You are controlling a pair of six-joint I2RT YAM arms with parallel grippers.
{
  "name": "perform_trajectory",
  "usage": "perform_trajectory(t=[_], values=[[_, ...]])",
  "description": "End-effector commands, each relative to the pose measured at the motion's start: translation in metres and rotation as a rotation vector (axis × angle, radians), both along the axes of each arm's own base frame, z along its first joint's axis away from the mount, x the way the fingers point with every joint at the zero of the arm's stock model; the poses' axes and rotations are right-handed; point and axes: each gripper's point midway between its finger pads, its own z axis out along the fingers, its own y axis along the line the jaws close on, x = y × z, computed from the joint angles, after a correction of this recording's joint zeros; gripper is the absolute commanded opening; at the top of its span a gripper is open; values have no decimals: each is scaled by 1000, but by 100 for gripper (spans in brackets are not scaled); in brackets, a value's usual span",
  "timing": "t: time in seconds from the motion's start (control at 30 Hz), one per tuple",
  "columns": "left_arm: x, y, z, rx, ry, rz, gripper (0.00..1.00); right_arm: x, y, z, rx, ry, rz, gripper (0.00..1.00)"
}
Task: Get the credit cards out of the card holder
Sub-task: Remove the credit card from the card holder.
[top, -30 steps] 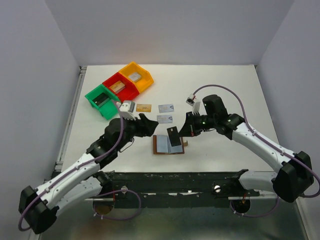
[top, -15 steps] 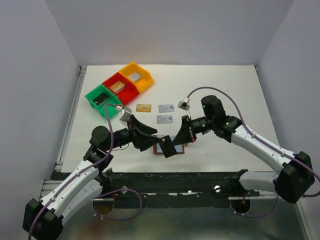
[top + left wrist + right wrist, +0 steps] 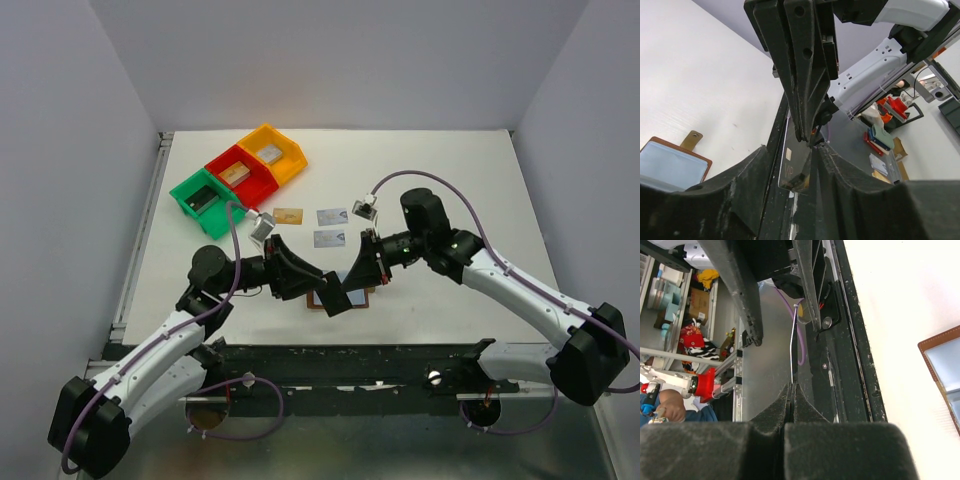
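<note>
Four credit cards (image 3: 329, 238) — one gold (image 3: 287, 216), two silvery-blue, one black (image 3: 793, 165) — one card holder (image 3: 670, 162), three bins (image 3: 214, 220).

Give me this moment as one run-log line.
step: black card handover | right fingers: shut on black card | left fingers: open around it | card holder: open on table | out: gold card, two silvery cards

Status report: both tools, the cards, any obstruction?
Right tool shut on black card. Left tool open astride it. Card holder open, three cards out. No obstruction.
</note>
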Motion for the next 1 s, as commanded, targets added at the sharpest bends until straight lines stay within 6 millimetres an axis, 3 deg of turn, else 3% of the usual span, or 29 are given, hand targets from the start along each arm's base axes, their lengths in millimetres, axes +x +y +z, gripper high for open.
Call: perform_trajectory(t=[0.0,0.27,0.43,0.47,0.5,0.6,0.67,0.83,0.97], values=[[-4,-1,6,-14,-14,-36,52,-5,3,12,22,-24,41,0],[-4,-2,6,-18,-6,-48,31,-6,5,13,15,-33,51,0],[-5,-3,5,-25,6,-62,1,-6,5,15,14,-44,46,0],[-5,-3,6,-29,5,-60,0,-5,5,16,10,-49,35,0],[-4,-3,6,-32,10,-58,0,-3,5,16,7,-57,22,3],[-1,0,11,-71,6,-11,0,7,4,19,-7,-95,-56,46],[10,5,12,-94,11,84,0,21,1,23,-28,-126,-167,57],[38,36,23,-263,0,382,0,65,-22,35,8,-192,-495,65],[49,71,36,-455,-17,571,0,68,-19,43,116,-156,-546,68]])
